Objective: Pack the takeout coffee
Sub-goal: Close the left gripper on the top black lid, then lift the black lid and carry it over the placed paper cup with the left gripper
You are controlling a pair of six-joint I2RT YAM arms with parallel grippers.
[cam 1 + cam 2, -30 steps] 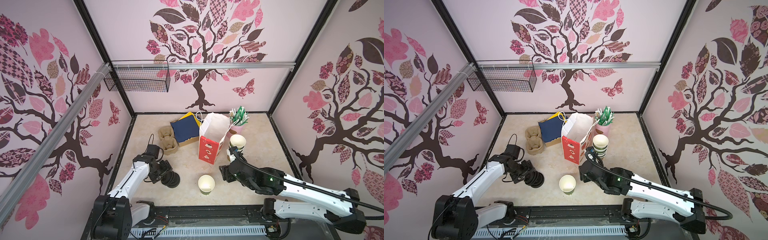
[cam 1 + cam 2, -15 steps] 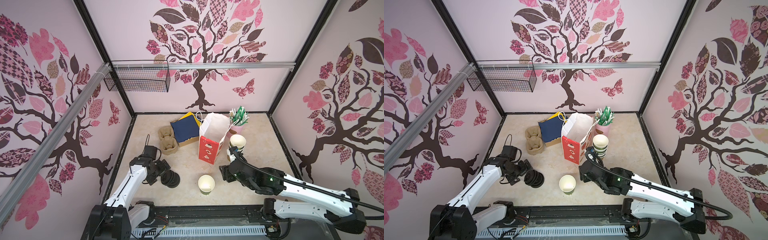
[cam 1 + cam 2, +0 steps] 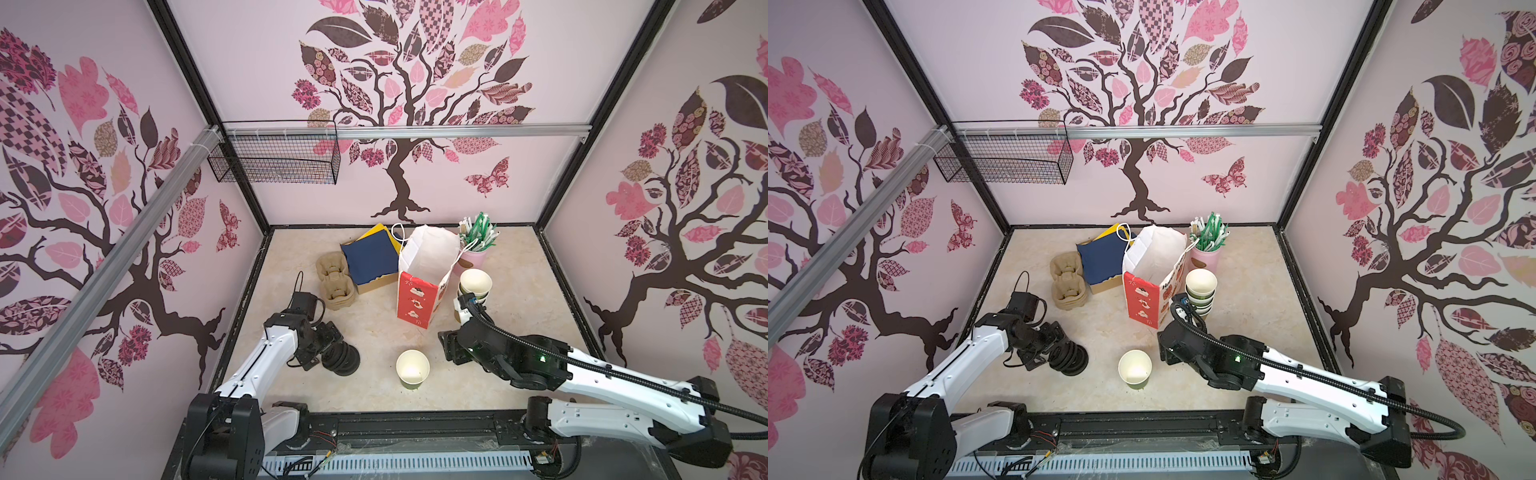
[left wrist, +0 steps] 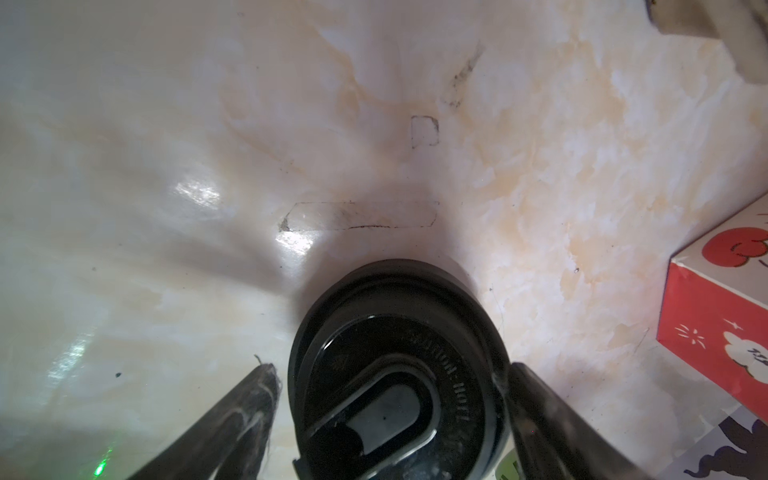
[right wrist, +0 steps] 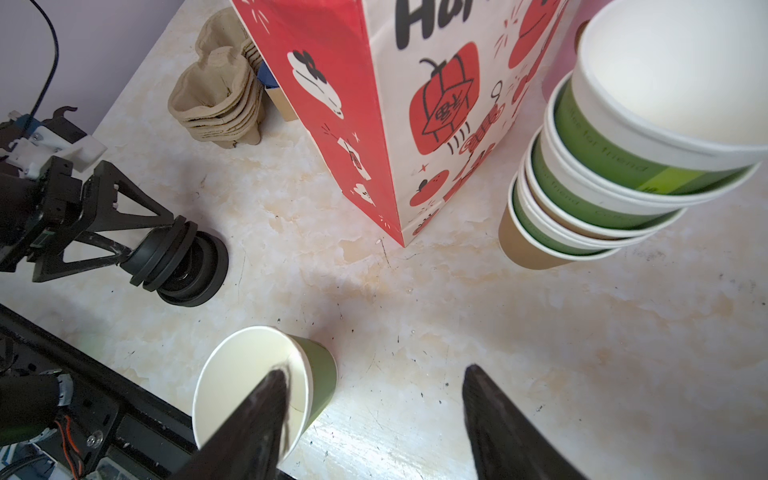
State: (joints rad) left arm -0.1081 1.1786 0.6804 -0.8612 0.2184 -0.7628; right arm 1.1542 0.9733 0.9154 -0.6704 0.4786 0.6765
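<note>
A single lidless paper cup (image 3: 412, 368), green outside and matte white inside, is seen standing upright at the near middle of the glossy cream marbled tabletop (image 3: 519, 270), on the near side of a red-and-white printed paper bag (image 3: 417, 299). To its left a leaning stack of ridged round black plastic sip lids (image 3: 343, 360) is found. The top lid (image 4: 399, 324) is straddled by the left gripper (image 4: 390, 372), whose jaws are spread wide. One dark finger is pressed against the rim and a thin gap is left at the other. The right gripper (image 5: 374, 372) is held just right of the cup, jaws apart with nothing between them. Farther off, nested white-lined cups (image 3: 475, 284) are stacked right of the bag and moulded brown pulp carriers (image 3: 334, 282) left of it.
</note>
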